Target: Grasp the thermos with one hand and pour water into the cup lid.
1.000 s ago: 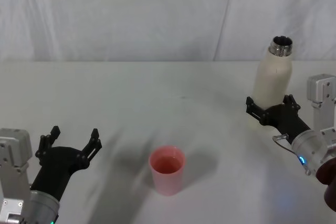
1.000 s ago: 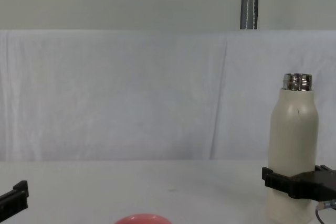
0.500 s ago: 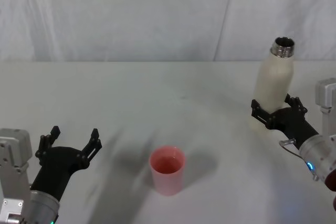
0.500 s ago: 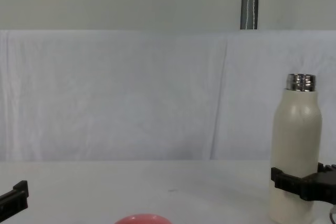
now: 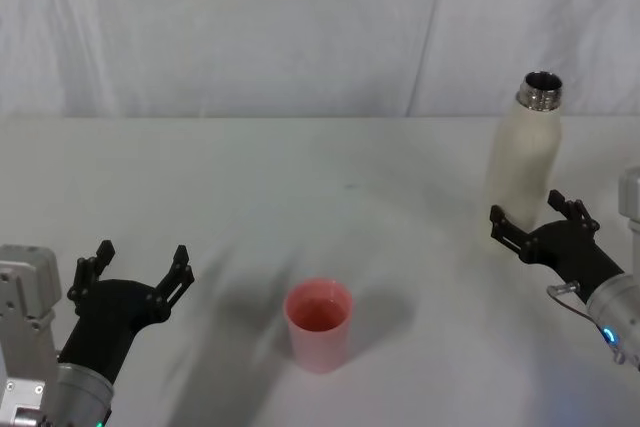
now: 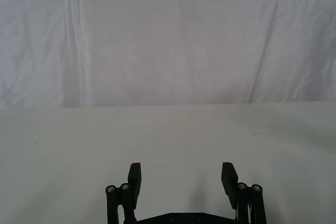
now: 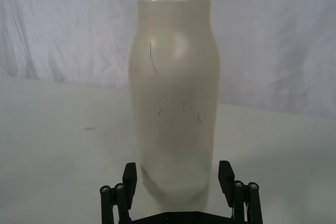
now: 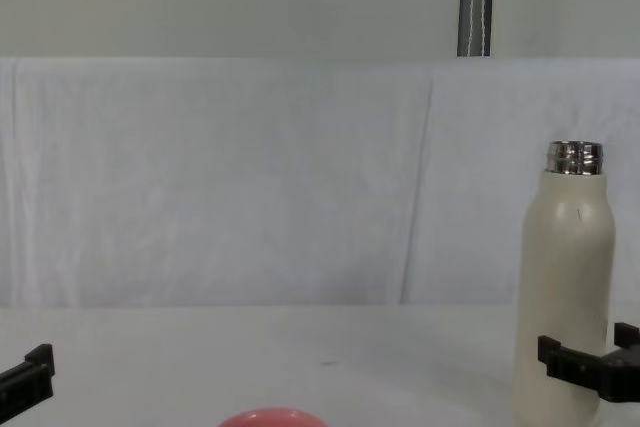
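The cream-white thermos [image 5: 522, 162] stands upright on the table at the right, its silver neck open at the top; it also shows in the chest view [image 8: 565, 297] and right wrist view [image 7: 173, 108]. My right gripper [image 5: 533, 219] is open just in front of the bottle's base, its black fingertips [image 7: 129, 178] flanking the lowest part without gripping it. The pink cup lid [image 5: 318, 322] sits near the table's front middle with liquid inside; its rim [image 8: 272, 415] peeks up in the chest view. My left gripper [image 5: 135, 272] rests open and holds nothing at the front left.
A white cloth hangs as a backdrop behind the table. A grey pole [image 8: 475, 2] rises beyond the backdrop. Bare tabletop lies between the cup lid and the thermos.
My right gripper has slid back toward me, away from the thermos. The thermos shifted slightly to the right. Left arm and cup lid stayed put.
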You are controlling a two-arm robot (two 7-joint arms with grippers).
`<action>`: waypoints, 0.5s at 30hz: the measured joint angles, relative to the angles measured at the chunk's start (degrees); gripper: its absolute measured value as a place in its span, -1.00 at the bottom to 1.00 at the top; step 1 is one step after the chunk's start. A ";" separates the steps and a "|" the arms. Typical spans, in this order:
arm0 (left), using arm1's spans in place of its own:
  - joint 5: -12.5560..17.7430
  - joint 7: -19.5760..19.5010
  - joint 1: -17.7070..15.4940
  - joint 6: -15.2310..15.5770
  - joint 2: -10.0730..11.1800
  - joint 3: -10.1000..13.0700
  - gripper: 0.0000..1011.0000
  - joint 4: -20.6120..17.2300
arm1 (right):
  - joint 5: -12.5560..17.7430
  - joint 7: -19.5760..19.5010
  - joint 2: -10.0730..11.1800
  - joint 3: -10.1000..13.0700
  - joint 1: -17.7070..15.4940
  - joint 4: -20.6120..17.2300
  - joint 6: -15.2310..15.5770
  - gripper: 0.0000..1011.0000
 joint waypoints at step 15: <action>0.00 0.00 0.00 0.00 0.00 0.00 0.98 0.00 | 0.15 -3.14 0.41 1.20 -6.63 -7.10 0.19 0.98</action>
